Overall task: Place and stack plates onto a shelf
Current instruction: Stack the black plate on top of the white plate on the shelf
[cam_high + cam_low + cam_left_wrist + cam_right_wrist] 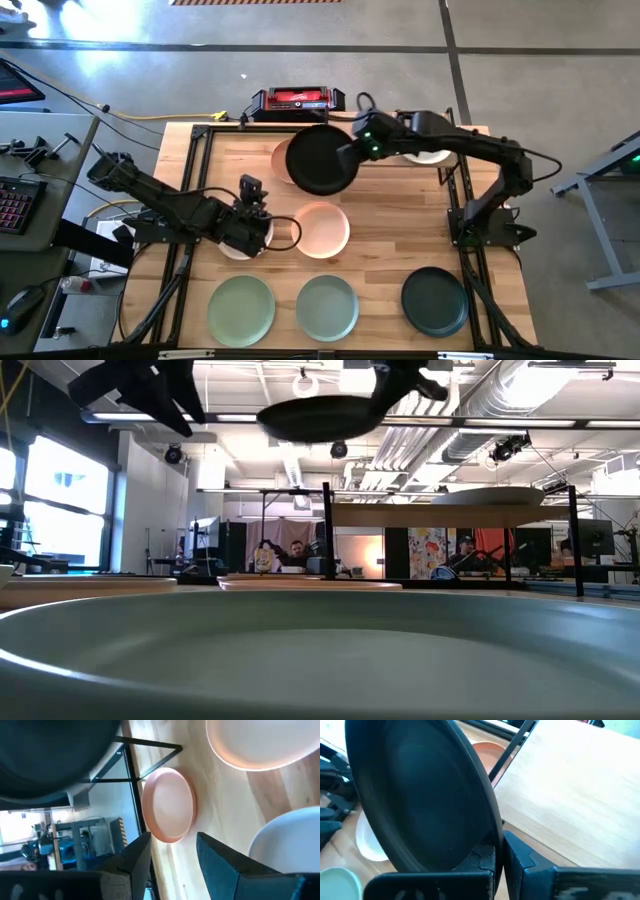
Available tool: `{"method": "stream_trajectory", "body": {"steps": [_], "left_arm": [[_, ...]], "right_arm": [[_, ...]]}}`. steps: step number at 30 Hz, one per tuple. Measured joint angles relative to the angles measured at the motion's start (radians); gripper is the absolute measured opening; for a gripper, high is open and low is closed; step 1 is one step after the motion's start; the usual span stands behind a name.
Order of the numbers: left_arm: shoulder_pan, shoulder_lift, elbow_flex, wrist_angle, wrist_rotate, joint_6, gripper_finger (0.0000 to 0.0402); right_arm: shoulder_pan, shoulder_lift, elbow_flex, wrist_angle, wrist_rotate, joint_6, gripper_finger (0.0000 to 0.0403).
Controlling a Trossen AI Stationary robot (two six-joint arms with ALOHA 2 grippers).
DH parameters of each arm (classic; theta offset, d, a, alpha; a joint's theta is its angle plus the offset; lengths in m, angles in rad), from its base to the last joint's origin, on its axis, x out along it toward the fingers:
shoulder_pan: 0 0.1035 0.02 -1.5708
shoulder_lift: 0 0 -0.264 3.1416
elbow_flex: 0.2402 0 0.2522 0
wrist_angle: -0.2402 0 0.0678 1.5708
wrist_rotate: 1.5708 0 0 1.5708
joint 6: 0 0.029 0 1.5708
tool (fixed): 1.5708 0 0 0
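Note:
My right gripper point(350, 156) is shut on a black plate point(320, 160), held in the air over the table's far middle, above a terracotta pink plate point(277, 158). The shelf point(570, 795) stands just right of it, with a cream plate point(490, 495) on top. My left gripper point(252, 195) is open and empty, hovering by a white plate point(240, 245), left of a peach plate point(322, 230). A light green plate point(242, 308), a sage plate point(327, 305) and a dark green plate point(435, 300) lie flat along the near edge. My right gripper pinches the black plate's rim point(490, 842) between its two fingers, on the side facing the table's right. The fingers come steeply down from the right. The plate is lifted clear, close to level, high above the table in the low view point(320, 415).
A black metal frame point(200, 135) runs round the tabletop. A red and black box point(300, 100) sits beyond the far edge. People sit in the room behind the table point(295, 550). Bare wood shows between the peach plate and the right arm's base point(400, 230).

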Motion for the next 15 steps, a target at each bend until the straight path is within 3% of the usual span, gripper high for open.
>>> {"method": "stream_trajectory", "body": {"steps": [15], "left_arm": [[0.003, 0.0, 0.0, 0.003, -0.003, -0.227, 0.0145]], "right_arm": [[-0.193, -0.235, 0.0, -0.258, -0.002, -0.007, 0.0]]}}
